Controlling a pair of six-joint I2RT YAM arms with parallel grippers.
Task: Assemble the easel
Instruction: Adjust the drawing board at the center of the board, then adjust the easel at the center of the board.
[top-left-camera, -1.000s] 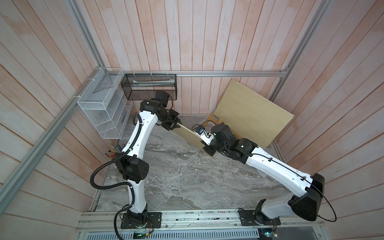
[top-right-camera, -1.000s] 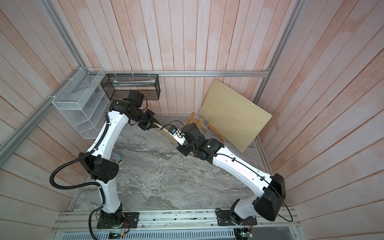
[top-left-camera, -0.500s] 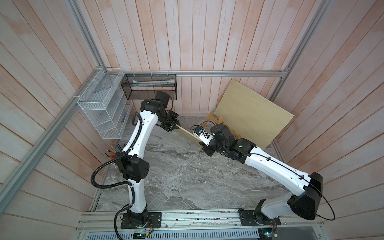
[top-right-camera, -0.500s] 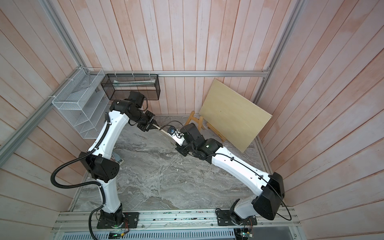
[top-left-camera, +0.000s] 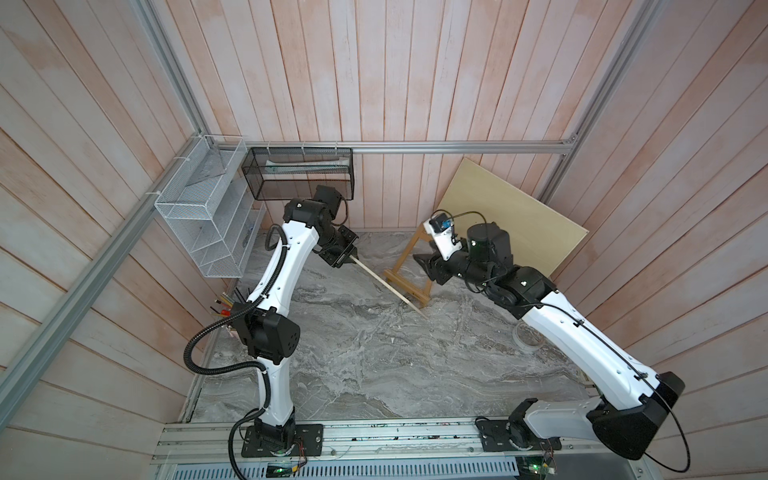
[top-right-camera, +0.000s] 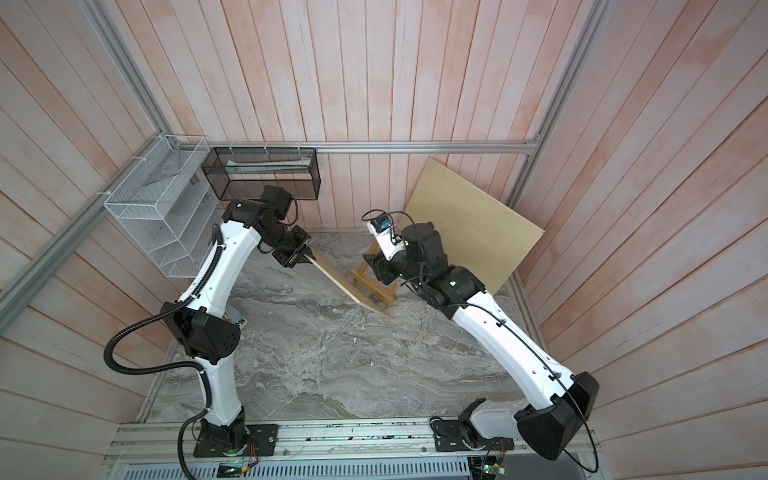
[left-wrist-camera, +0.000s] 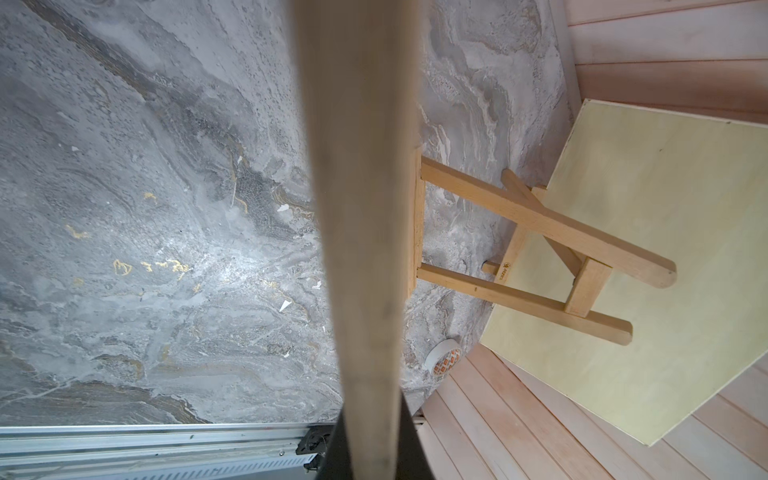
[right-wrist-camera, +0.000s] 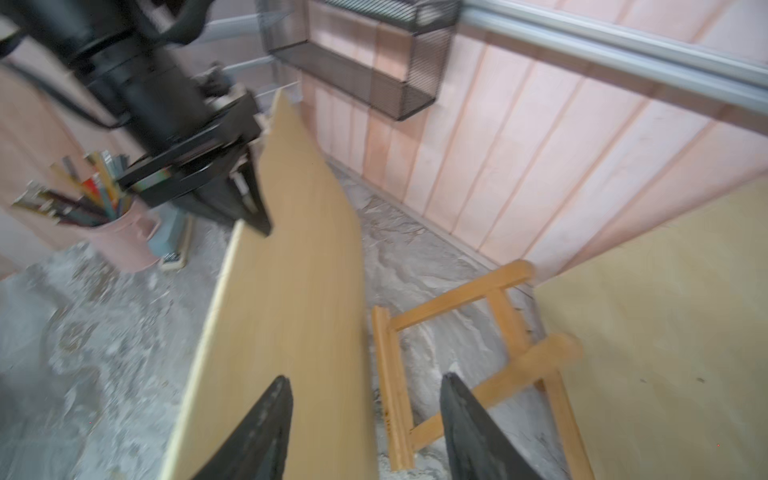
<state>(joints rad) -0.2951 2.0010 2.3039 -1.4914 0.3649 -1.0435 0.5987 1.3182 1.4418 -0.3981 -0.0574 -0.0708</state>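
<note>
Apparently the easel (left-wrist-camera: 548, 224) is already stood up at the back of the tabletop (top-left-camera: 374, 365). A thin panel (top-right-camera: 345, 284) is pinched at one end by the left gripper (top-left-camera: 348, 258), its far end low before the easel. The right gripper (right-wrist-camera: 365, 376) is held spread and empty, so seating the panel is judged left.

White arm shells (top-left-camera: 291, 266), black joints (top-left-camera: 272, 332); ribbed black hose (top-left-camera: 220, 369); white wrist camera (top-left-camera: 444, 241), blue patch.
</note>
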